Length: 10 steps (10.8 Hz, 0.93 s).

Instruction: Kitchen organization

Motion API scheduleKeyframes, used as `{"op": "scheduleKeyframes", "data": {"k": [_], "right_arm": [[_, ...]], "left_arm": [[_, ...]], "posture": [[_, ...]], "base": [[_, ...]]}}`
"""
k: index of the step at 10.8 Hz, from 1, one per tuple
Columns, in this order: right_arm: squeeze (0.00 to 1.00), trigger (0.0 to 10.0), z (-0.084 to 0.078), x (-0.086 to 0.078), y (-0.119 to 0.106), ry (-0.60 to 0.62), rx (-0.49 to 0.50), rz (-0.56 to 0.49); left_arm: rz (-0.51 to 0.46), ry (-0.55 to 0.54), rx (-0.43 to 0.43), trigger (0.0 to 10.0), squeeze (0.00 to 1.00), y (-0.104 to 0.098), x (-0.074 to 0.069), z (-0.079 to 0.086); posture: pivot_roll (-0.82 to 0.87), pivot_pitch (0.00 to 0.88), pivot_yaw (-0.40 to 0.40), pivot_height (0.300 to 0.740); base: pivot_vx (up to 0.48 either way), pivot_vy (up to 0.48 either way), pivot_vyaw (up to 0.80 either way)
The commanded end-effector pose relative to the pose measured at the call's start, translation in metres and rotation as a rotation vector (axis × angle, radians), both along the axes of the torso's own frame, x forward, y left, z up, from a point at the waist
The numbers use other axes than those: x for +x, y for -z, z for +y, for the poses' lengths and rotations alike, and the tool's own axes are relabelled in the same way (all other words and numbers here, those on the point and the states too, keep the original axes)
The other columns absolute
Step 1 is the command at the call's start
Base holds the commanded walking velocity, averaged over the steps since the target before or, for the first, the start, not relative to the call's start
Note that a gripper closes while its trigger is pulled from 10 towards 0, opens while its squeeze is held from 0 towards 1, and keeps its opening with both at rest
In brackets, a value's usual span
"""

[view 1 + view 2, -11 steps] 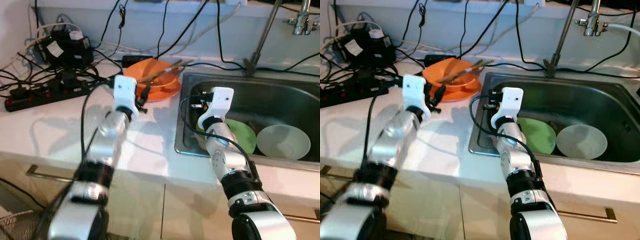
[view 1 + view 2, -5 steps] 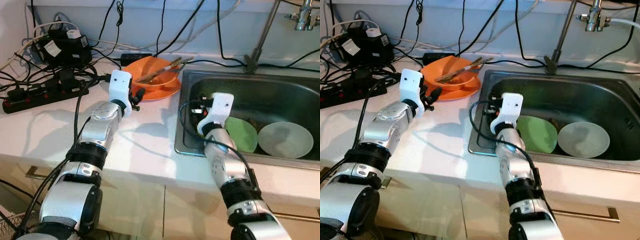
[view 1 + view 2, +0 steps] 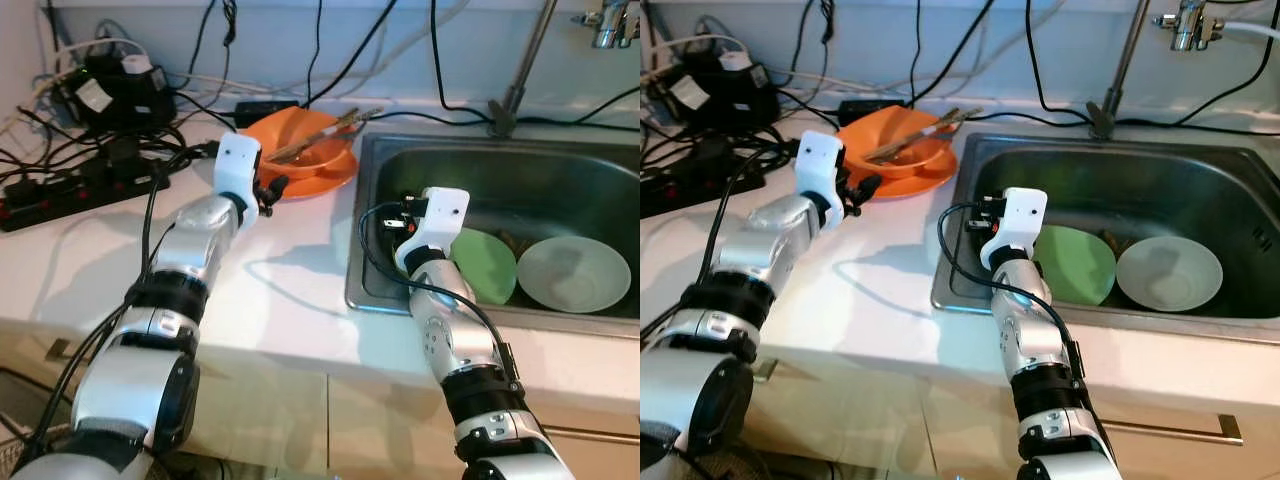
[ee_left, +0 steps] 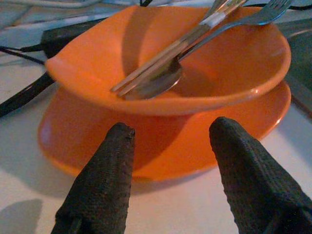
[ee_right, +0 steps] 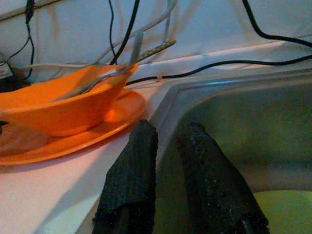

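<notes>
An orange bowl (image 4: 195, 63) sits on an orange plate (image 4: 97, 141) on the white counter, left of the sink. Chopsticks (image 4: 165, 53), a fork and a spoon lie in the bowl. My left gripper (image 4: 171, 127) is open, just short of the plate's near rim, with a finger toward either side of the bowl; it also appears as the left gripper (image 3: 272, 188) from above. My right gripper (image 5: 168, 127) hangs slightly open over the sink's left edge, holding nothing. A green plate (image 3: 485, 265) and a pale bowl (image 3: 573, 272) lie in the steel sink (image 3: 352, 270).
A black power strip (image 3: 70, 185), adapters and tangled cables crowd the back left of the counter. Cables run along the wall behind the orange dishes. A faucet stem (image 3: 515, 70) rises behind the sink. Bare white counter (image 3: 280, 290) lies in front of the orange plate.
My left arm has stretched forward, bringing its gripper up to the orange plate's rim. The right gripper stays at the sink's left edge. The camera has shifted slightly.
</notes>
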State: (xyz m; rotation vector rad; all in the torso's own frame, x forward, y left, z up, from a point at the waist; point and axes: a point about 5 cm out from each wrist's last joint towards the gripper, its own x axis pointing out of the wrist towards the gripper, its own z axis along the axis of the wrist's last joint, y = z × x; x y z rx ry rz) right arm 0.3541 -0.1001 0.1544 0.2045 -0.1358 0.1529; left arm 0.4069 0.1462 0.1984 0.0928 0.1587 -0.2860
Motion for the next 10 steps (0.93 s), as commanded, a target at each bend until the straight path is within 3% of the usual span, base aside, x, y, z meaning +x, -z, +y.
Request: {"op": "scheduleKeyframes", "data": {"k": [1, 5, 10], "right_arm": [[0.00, 10.0, 0.001, -0.003, 0.005, 0.001, -0.010, 0.025], [0.00, 10.0, -0.004, -0.009, 0.007, 0.018, -0.014, 0.037], [0.00, 10.0, -0.002, -0.010, 0.003, 0.018, -0.017, 0.038]], "left_arm": [[0.009, 0.002, 0.012, 10.0, 0.00, -0.004, 0.003, -0.003], [0.031, -0.005, 0.006, 10.0, 0.00, -0.009, 0.009, -0.008], [0.042, -0.058, -0.022, 10.0, 0.00, -0.017, 0.013, 0.001]], "posture": [[0.14, 0.114, 0.074, 0.740], [0.11, 0.127, 0.084, 0.740], [0.10, 0.112, 0.093, 0.740]], "base": [[0.000, 0.000, 0.00], [0.000, 0.000, 0.00], [0.000, 0.000, 0.00]]}}
